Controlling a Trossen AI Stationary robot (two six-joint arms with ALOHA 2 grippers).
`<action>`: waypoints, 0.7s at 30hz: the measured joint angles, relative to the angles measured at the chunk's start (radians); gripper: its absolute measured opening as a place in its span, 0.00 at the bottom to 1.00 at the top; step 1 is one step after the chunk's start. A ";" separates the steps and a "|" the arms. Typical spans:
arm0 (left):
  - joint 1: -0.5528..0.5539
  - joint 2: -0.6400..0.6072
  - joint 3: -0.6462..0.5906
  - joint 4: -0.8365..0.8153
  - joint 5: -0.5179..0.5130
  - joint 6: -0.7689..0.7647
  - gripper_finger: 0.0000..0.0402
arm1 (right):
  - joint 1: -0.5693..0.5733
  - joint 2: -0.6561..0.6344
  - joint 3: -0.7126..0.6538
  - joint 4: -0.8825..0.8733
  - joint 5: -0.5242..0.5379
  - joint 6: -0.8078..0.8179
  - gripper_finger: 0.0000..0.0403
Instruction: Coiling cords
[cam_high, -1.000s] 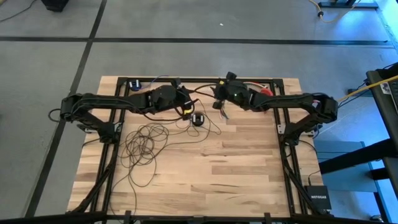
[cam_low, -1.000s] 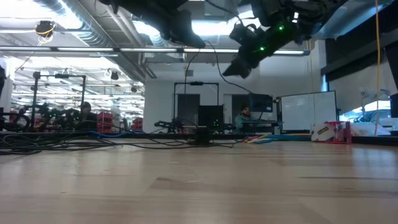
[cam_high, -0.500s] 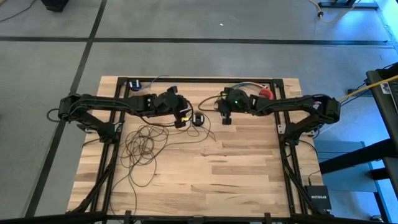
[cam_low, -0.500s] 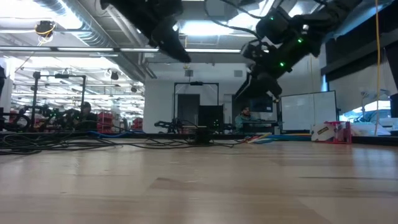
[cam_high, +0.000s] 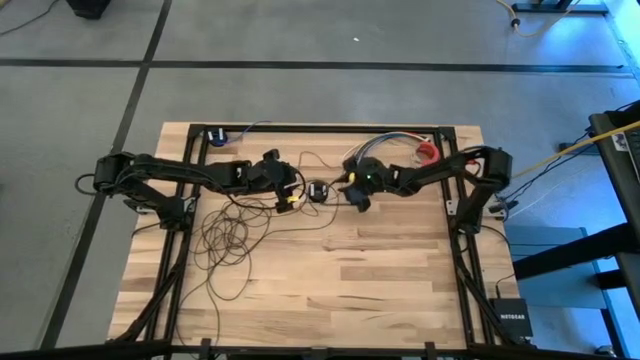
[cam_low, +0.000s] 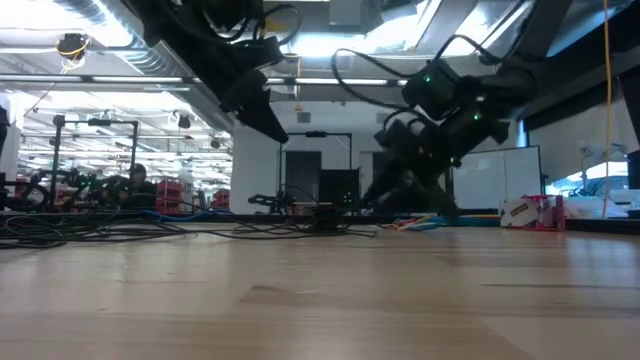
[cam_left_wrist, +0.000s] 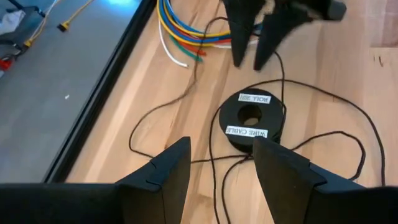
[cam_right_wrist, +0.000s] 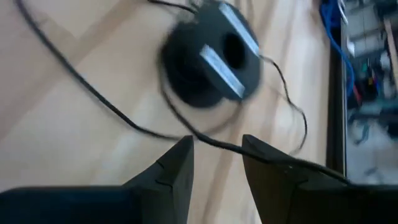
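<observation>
The cord is a thin dark wire. Its many loose loops (cam_high: 230, 235) lie on the wooden table left of centre, and it ends at a small black round puck (cam_high: 319, 190) with white labels (cam_left_wrist: 252, 118). My left gripper (cam_high: 291, 196) is open just left of the puck, still some way above the table; a strand of the cord (cam_left_wrist: 210, 146) runs on the table between its fingers. My right gripper (cam_high: 358, 197) is open just right of the puck (cam_right_wrist: 208, 56); a strand (cam_right_wrist: 205, 140) crosses in front of its fingertips. I cannot tell whether either gripper touches the cord.
A short bundle of multicoloured wires (cam_high: 395, 140) lies at the far edge, behind the right gripper, and shows in the left wrist view (cam_left_wrist: 186, 37). A red item (cam_high: 428, 150) lies beside it. A small blue item (cam_high: 216, 135) sits at the far left corner.
Both grippers have come down from well above the table toward the puck. My right gripper has moved toward the near edge and down and stands beside the puck's right side. My left gripper has dropped and moved slightly nearer. The puck and the loops have stayed put.
</observation>
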 joint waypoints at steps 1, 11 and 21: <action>0.000 0.000 -0.001 0.004 0.000 -0.001 0.42 | 0.011 0.016 0.007 0.013 0.010 -0.014 0.35; 0.000 0.000 -0.005 0.001 0.000 -0.021 0.42 | 0.073 0.084 0.062 0.074 0.154 -0.057 0.35; 0.000 0.088 -0.005 0.062 0.030 0.000 0.42 | 0.079 0.084 0.062 0.046 0.163 0.067 0.35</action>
